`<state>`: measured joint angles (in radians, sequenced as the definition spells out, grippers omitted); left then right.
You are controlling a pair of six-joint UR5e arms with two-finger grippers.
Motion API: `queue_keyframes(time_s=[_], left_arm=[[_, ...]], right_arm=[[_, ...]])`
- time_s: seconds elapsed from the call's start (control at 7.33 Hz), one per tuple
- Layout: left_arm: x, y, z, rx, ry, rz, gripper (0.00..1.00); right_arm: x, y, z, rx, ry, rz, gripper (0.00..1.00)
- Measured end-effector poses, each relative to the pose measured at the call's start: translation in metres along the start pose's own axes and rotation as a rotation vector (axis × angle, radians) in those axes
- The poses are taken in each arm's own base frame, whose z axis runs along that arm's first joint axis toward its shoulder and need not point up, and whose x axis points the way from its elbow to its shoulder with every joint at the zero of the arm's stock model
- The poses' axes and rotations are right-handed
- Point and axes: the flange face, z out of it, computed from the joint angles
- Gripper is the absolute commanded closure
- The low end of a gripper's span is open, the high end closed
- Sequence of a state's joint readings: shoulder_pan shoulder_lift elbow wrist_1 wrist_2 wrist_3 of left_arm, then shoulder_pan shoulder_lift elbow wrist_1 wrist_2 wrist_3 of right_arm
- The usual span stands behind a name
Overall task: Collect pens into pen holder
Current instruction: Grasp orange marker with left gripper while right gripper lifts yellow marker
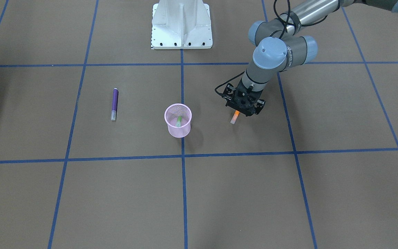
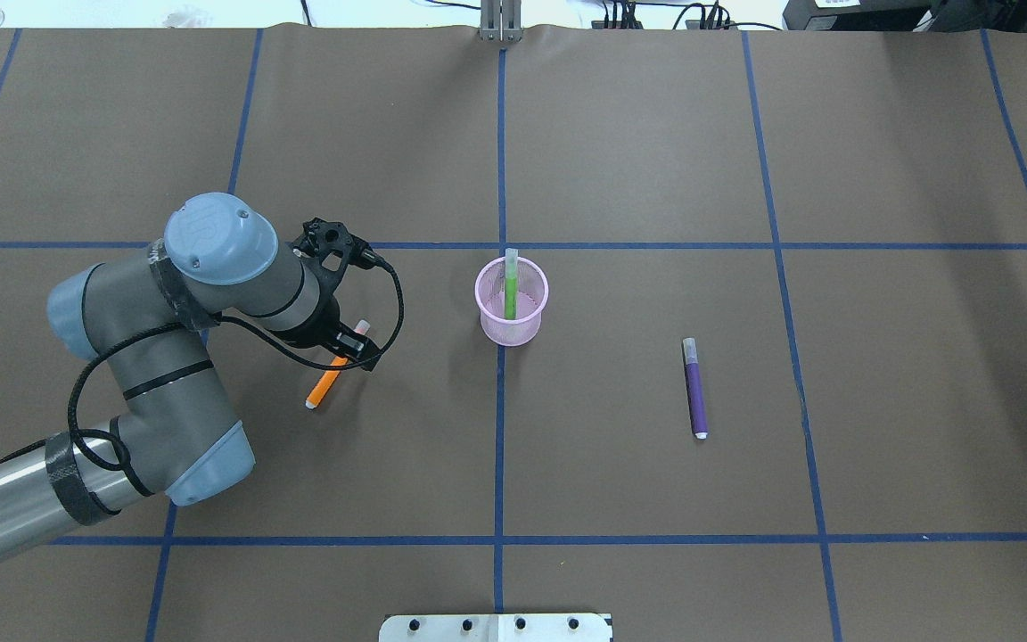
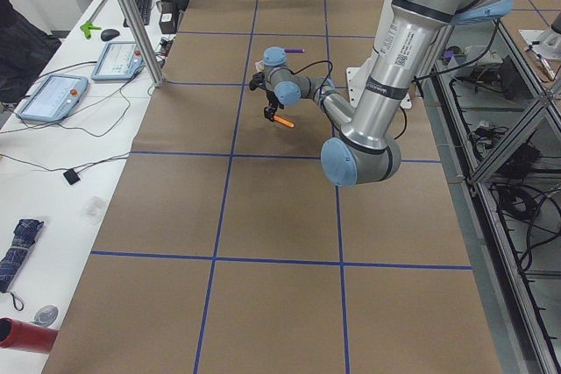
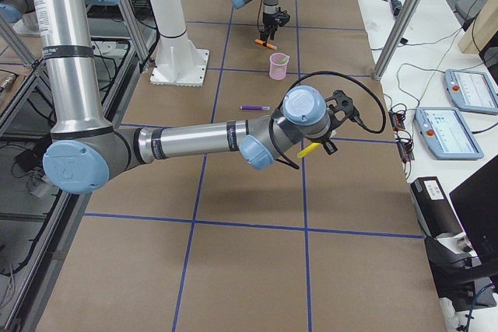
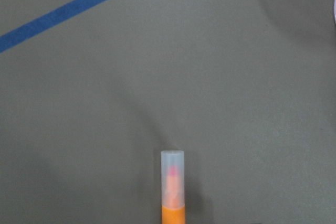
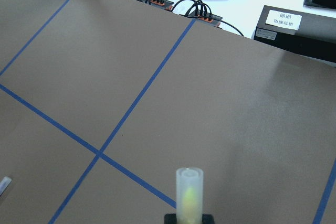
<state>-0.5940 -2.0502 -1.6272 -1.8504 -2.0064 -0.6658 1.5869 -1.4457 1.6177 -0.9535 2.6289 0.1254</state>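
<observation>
The pale pink mesh pen holder [image 2: 513,332] stands upright at the table's middle [image 1: 178,130] with a green pen [image 2: 510,292] leaning inside it. My left gripper [image 2: 351,344] is to the holder's left, open just above an orange pen [image 2: 326,381] that lies on the table [image 1: 234,118]; its capped tip shows in the left wrist view [image 5: 172,192]. A purple pen [image 2: 694,389] lies flat to the holder's right. My right gripper [image 4: 322,142] hovers above the table, shut on a yellow pen [image 4: 309,149], whose cap shows in the right wrist view [image 6: 189,195].
The white robot base [image 1: 181,24] stands at the table's robot-side edge. Blue tape lines [image 2: 500,446] cross the brown table cover. Operator pendants [image 4: 459,110] and cables lie beside the table.
</observation>
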Motion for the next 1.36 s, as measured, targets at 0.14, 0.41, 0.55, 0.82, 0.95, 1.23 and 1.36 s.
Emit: queue_keyframes(time_s=[0.14, 0.41, 0.55, 0.82, 0.95, 1.23, 1.36], left_arm=[[0.000, 0.000, 0.001, -0.002, -0.001, -0.001, 0.18], [0.001, -0.003, 0.003, -0.003, -0.002, -0.001, 0.21], [0.001, -0.004, 0.003, -0.004, -0.002, -0.002, 0.25], [0.001, -0.006, 0.007, -0.007, -0.005, -0.004, 0.37], [0.001, -0.008, 0.009, -0.010, -0.007, -0.005, 0.42], [0.001, -0.009, 0.011, -0.013, -0.010, -0.007, 0.61], [0.001, -0.009, 0.012, -0.014, -0.010, -0.008, 0.76]], right_arm=[[-0.007, -0.010, 0.004, 0.013, 0.006, 0.000, 1.00], [-0.036, -0.034, 0.028, 0.076, 0.026, 0.038, 1.00], [-0.055, -0.039, 0.046, 0.120, 0.021, 0.065, 1.00], [-0.085, -0.041, 0.075, 0.169, 0.001, 0.102, 1.00], [-0.094, -0.041, 0.084, 0.173, -0.007, 0.104, 1.00], [-0.108, -0.042, 0.095, 0.176, -0.013, 0.092, 1.00], [-0.112, -0.042, 0.098, 0.178, -0.013, 0.087, 1.00]])
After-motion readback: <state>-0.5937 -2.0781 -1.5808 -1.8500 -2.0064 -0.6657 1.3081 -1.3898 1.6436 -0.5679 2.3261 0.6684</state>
